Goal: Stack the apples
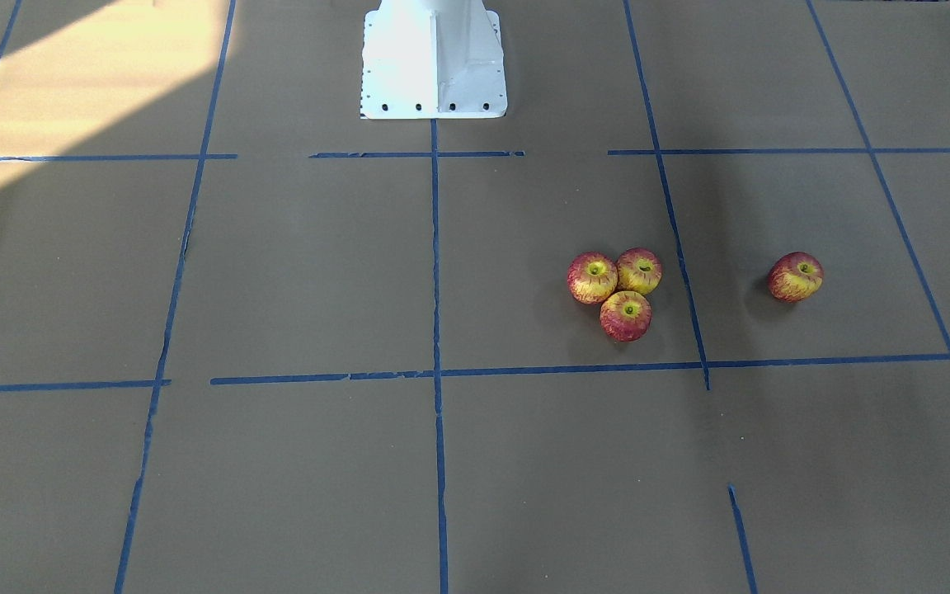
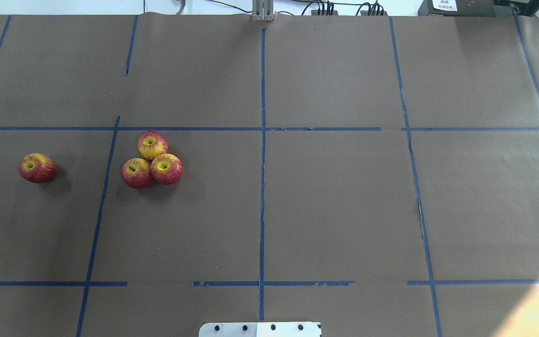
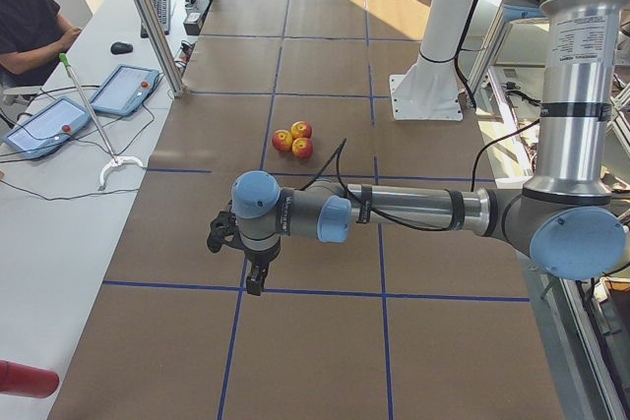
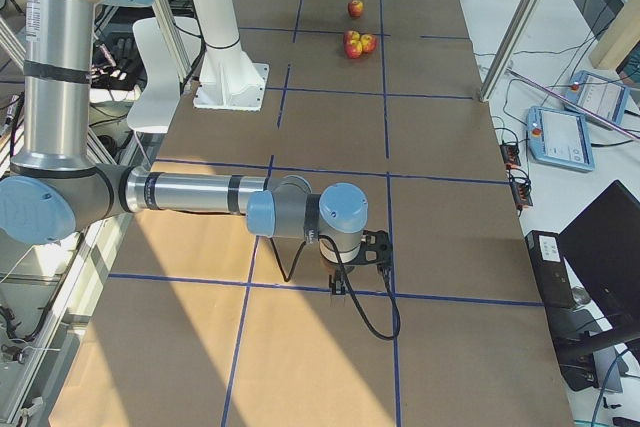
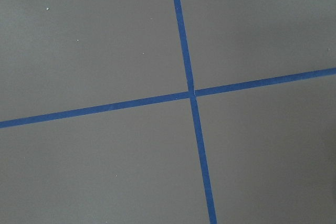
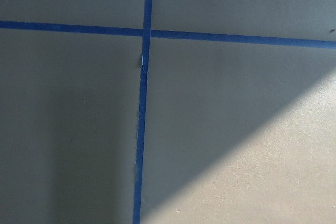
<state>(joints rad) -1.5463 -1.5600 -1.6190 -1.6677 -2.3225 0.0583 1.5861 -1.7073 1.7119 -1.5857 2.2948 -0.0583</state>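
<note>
- Apples (image 2: 166, 169): 4 units, all resting directly on the brown paper table cover (image 2: 344, 210); none sits on top of another.
- Cluster: 3 of the apples touch one another in a triangle, stems up, on the robot's left half of the table, in the grid cell just left of the centre blue tape line (image 2: 262, 210).
- Lone apple (image 2: 38, 167): sits farther to the robot's left, well apart from the cluster. It is tilted slightly, and 1 tape line runs between it and the cluster.
- Left gripper (image 3: 254, 285): appears only in the left side view, where it points down over the table near a tape line. It is closer to that camera than the cluster and well apart from it. Whether its fingers are spread or closed cannot be told.
- Right gripper (image 4: 338, 287): appears only in the right side view, where it points down near a tape crossing at the table's opposite end, far from all 4 apples. Its finger state cannot be told either.
- Wrist cameras: each shows 1 tape crossing on bare paper. The right wrist view also includes a patch of sunlight.
- White pedestal base (image 1: 434, 58): bolted at the robot's edge of the table, on the centre line.
</note>
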